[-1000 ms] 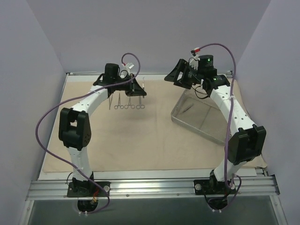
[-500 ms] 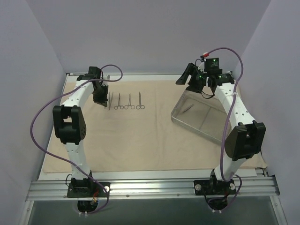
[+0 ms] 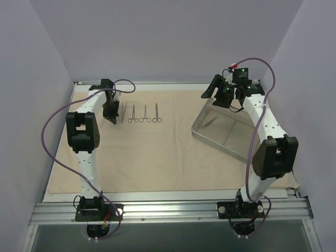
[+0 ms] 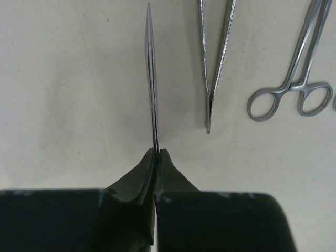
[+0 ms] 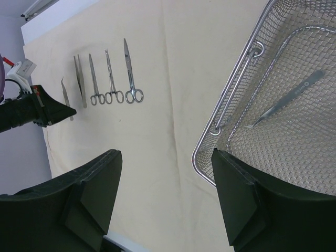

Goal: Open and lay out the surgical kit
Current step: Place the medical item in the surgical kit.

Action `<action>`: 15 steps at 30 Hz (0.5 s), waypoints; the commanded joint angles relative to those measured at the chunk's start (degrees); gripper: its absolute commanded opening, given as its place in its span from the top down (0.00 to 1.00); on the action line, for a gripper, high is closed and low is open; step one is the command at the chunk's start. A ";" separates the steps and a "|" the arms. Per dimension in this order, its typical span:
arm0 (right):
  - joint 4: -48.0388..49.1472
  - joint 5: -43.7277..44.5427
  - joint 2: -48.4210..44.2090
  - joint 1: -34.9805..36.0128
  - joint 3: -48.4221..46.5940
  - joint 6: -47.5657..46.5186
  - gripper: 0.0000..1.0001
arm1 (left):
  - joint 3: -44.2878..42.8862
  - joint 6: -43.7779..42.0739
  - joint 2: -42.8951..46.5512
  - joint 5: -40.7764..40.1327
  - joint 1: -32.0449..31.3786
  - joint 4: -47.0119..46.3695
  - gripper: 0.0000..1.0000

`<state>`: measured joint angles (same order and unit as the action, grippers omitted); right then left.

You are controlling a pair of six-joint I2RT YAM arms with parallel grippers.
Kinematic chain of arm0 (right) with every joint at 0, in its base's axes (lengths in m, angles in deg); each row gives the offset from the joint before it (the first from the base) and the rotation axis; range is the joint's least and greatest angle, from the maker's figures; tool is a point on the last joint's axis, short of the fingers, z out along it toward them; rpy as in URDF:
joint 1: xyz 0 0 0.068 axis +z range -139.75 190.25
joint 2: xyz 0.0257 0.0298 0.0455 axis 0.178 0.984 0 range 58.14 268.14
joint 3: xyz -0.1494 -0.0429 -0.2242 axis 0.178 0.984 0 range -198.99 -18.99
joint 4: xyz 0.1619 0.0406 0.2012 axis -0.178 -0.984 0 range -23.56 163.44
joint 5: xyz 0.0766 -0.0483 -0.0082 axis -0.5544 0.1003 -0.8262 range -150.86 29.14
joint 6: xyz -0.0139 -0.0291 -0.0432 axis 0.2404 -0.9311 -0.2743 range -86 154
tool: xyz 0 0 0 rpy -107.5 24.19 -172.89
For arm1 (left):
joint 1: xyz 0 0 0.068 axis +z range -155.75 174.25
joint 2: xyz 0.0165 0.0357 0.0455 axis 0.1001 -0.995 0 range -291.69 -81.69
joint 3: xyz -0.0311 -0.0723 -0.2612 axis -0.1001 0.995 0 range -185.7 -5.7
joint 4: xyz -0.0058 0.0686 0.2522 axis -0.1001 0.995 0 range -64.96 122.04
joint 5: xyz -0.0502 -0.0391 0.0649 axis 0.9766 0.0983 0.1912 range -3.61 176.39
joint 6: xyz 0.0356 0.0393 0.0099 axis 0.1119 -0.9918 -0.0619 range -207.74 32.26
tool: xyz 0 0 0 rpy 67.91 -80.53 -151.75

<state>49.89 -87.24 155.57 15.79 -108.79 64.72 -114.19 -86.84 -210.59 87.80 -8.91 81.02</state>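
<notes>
The beige cloth wrap [image 3: 157, 152] lies spread flat over the table. My left gripper [image 3: 111, 114] is shut on slim metal tweezers [image 4: 152, 79] and holds them low over the cloth, at the left end of a row. The row holds a second pair of tweezers [image 4: 215, 63] and three ring-handled forceps or scissors [image 3: 145, 114]. It also shows in the right wrist view [image 5: 111, 79]. My right gripper [image 5: 165, 155] is open and empty, hovering above the near-left corner of a wire-mesh tray [image 5: 231, 94]. One slim metal instrument [image 5: 286, 100] lies inside the tray.
The tray [image 3: 197, 126] sits tilted on the right half of the cloth, under my right arm. The cloth's far edge meets a white table border [image 3: 157, 86]. Grey walls close in the left, right and back.
My left gripper swung from over the right end of the row to its left end and dropped low, tweezers in it. My right gripper shifted slightly right above the tray.
</notes>
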 commanded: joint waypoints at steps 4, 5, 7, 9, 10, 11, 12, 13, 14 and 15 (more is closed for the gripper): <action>-0.71 -0.35 0.13 -0.97 -0.20 -1.01 0.30 | -6.38 -0.82 -3.11 -0.88 0.34 2.28 0.98; -0.79 -0.35 0.39 -0.97 -0.29 -1.01 0.30 | -7.34 -0.82 -3.89 -0.88 0.26 2.55 0.98; -0.80 -0.52 0.74 -1.15 -0.38 -1.01 0.30 | -7.79 -0.82 -4.34 -0.88 0.35 2.03 0.98; -0.80 -0.61 1.27 -1.32 -0.46 -1.01 0.30 | -7.88 -0.64 -4.51 -0.88 0.43 1.23 0.98; -0.88 -0.79 1.53 -1.32 -0.55 -1.01 0.30 | -8.32 -0.64 -4.78 -0.88 0.43 1.58 0.98; -0.97 -1.05 1.97 -1.32 -0.64 -0.93 0.30 | -8.75 -0.73 -5.48 -0.88 0.35 1.93 0.98; -0.97 -1.14 2.15 -1.32 -0.90 -1.01 0.30 | -9.72 -0.56 -5.92 -0.88 0.43 2.28 0.98; -1.06 -1.14 2.33 -1.41 -0.99 -1.01 0.30 | -9.73 -0.56 -6.01 -0.88 0.43 2.28 0.98; -0.97 -1.14 2.68 -1.32 -0.99 -1.10 0.29 | -9.73 -0.47 -6.18 -0.88 0.52 2.28 0.98; -0.97 -1.23 2.85 -1.41 -0.99 -1.19 0.29 | -9.81 -0.21 -6.27 -0.80 0.61 2.11 0.97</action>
<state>49.62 -87.48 157.66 14.76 -108.77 64.28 -121.29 -86.90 -216.43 87.47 -8.86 82.49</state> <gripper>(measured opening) 0.705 0.043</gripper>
